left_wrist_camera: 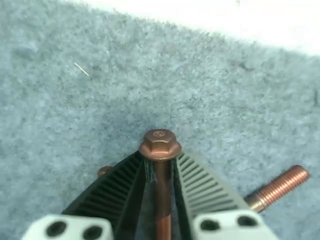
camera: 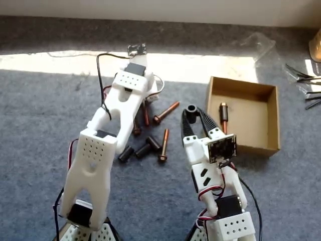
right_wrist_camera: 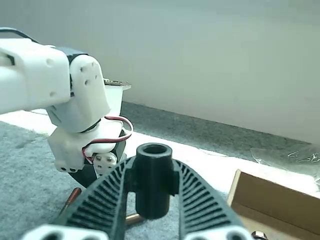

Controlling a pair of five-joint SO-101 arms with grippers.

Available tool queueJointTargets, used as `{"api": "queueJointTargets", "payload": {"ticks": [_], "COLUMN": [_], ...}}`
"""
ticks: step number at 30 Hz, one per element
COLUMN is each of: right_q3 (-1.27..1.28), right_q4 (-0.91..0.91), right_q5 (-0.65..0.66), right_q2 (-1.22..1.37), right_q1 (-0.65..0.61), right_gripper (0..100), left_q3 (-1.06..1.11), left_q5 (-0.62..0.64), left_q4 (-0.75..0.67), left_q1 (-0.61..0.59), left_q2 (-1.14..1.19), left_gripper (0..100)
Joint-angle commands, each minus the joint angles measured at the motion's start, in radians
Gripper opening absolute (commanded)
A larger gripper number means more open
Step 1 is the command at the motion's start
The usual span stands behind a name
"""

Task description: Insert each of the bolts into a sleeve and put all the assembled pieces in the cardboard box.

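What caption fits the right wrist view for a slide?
Right gripper shut on an upright black cylindrical sleeve, bore up; brown cardboard box nearby.

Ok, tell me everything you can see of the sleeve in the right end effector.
The sleeve is a short black cylinder, matte and plastic-looking, with a round, empty-looking bore open at its top. It stands upright, clamped at its sides between the ribbed black fingers of the right end effector, its top just above the fingertips, apart from the cardboard box.
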Motion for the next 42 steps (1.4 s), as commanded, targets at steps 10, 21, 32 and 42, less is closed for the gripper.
{"api": "queueJointTargets", "payload": {"ticks": [10, 21, 32, 42], "right_q3": [0.107, 0.107, 0.107, 0.11], "right_q4": [0.004, 0.004, 0.004, 0.004], "right_q5": [0.011, 0.011, 0.011, 0.011], "right_q2": [-0.012, -0.012, -0.012, -0.005], "right_q1": [0.013, 0.013, 0.013, 0.008], "right_gripper": [0.4, 0.4, 0.4, 0.4], "left_q3": [-0.035, -0.038, -0.045, -0.045], "left_q5": [-0.008, -0.008, -0.009, -0.284], "left_q4": [-0.029, 0.017, 0.153, 0.232], "left_q1": [-0.024, -0.015, -0.016, -0.008], "left_q2": [0.002, -0.018, -0.159, -0.298], "left_gripper": [0, 0, 0, 0]}}
